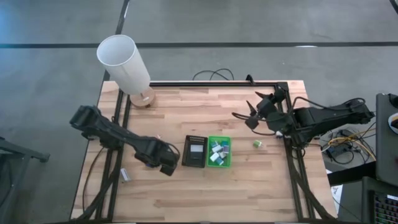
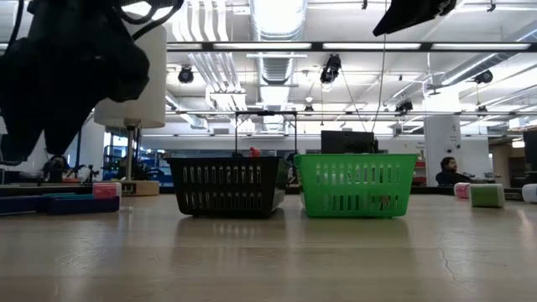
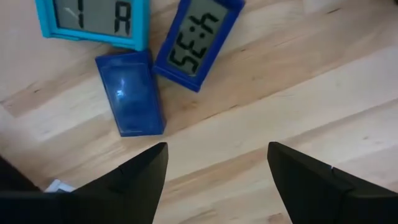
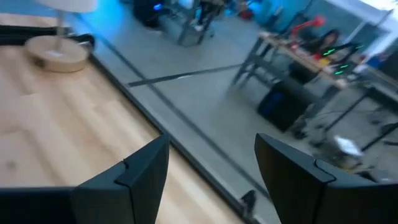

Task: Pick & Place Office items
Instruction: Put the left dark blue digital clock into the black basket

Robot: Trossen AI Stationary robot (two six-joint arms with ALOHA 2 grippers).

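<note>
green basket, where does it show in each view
High view: the green basket sits mid-table, right of the black basket, with small blocks inside.
Low view: the green basket stands right of centre, beside the black basket.
Left wrist view: not in it.
Right wrist view: not in it.
Shared landmark: the black basket, next to it in both the high and low views.

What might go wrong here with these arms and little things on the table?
The left gripper hovers with open jaws over a dark-blue block lying tight against two small clocks; closing could catch or shove a clock. A lone green block sits outside the green tray, near the right arm, which could knock it away.
</note>
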